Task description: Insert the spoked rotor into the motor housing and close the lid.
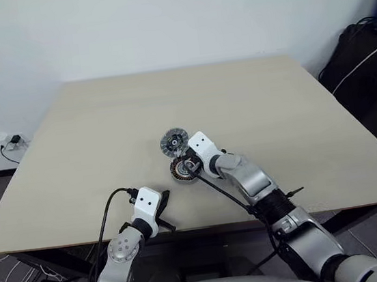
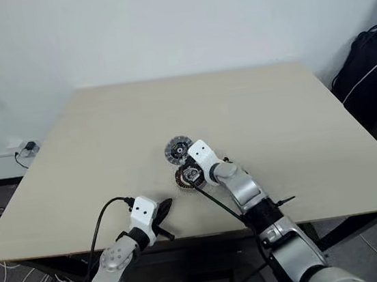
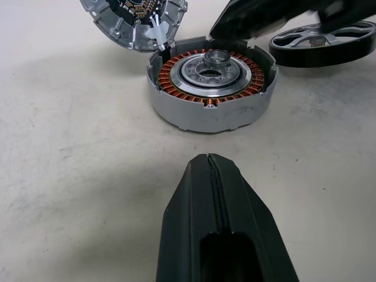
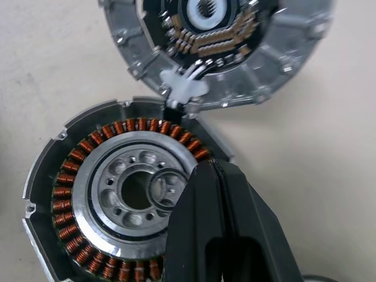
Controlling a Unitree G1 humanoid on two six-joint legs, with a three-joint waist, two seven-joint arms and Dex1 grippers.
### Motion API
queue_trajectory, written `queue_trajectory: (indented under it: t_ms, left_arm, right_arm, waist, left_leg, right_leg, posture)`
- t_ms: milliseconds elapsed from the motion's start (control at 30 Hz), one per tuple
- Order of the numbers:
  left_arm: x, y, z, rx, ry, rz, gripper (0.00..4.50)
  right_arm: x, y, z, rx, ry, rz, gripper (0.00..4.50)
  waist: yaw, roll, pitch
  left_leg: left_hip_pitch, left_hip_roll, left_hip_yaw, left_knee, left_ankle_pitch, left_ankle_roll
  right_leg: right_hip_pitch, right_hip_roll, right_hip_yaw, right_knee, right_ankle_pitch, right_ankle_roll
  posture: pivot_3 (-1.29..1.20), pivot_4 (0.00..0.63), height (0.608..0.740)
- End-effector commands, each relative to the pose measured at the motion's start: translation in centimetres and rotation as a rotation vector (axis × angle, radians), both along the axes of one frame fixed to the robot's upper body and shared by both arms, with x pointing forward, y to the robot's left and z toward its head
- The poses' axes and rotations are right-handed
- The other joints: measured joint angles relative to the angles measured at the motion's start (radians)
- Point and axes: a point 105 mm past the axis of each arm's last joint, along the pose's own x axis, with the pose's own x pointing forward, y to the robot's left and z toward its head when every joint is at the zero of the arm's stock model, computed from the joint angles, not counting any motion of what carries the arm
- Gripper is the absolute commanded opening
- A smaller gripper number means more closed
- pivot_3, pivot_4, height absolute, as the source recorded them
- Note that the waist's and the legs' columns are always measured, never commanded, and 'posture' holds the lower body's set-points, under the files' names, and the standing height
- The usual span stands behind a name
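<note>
1. Black fingers pressed together and empty, the right hand (image 4: 218,170) hangs over the motor housing (image 3: 211,88), farther from me than the left hand (image 3: 214,176), likewise clenched.
2. The spoked rotor (image 3: 323,44) lies flat just beside the housing.
3. The lid (image 4: 217,47) touches the housing's far rim; open counter (image 1: 273,103) all round.

motor housing (image 3: 211,97) grey, copper-orange windings; lid (image 4: 217,47) ribbed silver-grey.
</note>
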Motion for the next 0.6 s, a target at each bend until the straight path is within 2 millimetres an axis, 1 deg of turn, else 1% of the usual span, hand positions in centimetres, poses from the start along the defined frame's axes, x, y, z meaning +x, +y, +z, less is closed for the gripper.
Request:
queue_trajectory:
  t_ms: [33,367,600]
  left_arm:
    - [0.42,-0.45,1.72,-0.023,-0.066,-0.010,0.00]
    - [0.43,-0.82,1.71,-0.031,-0.059,-0.031,0.00]
    - [0.67,-0.99,1.61,-0.028,-0.052,-0.041,0.00]
  right_arm:
    - [0.89,0.56,1.49,0.009,-0.057,0.021,0.03]
    - [0.67,0.28,1.57,0.007,-0.059,0.005,0.03]
    - [0.16,0.54,1.67,0.015,-0.052,0.019,0.03]
  waist:
    - [0.000,0.000,0.000]
    - [-0.006,0.001,0.000]
    - [-0.013,0.001,0.000]
  left_leg:
    - [0.000,0.000,0.000,0.000,0.000,0.000]
    - [0.000,0.000,0.000,0.000,0.000,0.000]
    - [0.000,0.000,0.000,0.000,0.000,0.000]
  right_leg:
    - [0.000,0.000,0.000,0.000,0.000,0.000]
    - [0.000,0.000,0.000,0.001,0.000,0.000]
    - [0.000,0.000,0.000,0.001,0.000,0.000]
  posture:
    - [0.00,0.000,0.740]
    - [0.00,0.000,0.740]
    - [0.00,0.000,0.740]
